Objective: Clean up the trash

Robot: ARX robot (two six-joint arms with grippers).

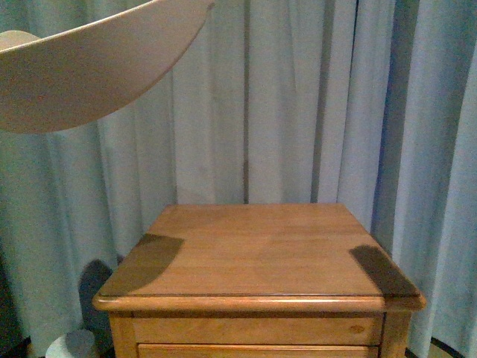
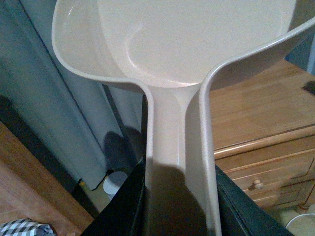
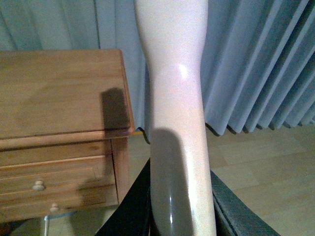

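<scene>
The beige dustpan point(image 1: 82, 71) hangs high at the upper left of the front view, above and left of the wooden nightstand point(image 1: 257, 253). In the left wrist view my left gripper point(image 2: 179, 206) is shut on the dustpan's point(image 2: 197, 39) handle, the pan's scoop showing no trash in it. My right gripper point(image 3: 179, 206) is shut on the pale brush handle point(image 3: 174, 98), held beside the nightstand's point(image 3: 59, 93) right edge. The brush head is out of view. No trash shows in any view. Neither gripper appears in the front view.
Pale blue curtains point(image 1: 313, 97) hang behind the nightstand. A small white round container point(image 1: 71, 344) stands on the floor to its left. The nightstand has drawers with knobs point(image 3: 38, 186). A checked cloth point(image 2: 24, 228) lies at the edge of the left wrist view. Wooden floor point(image 3: 266, 167) lies to the right.
</scene>
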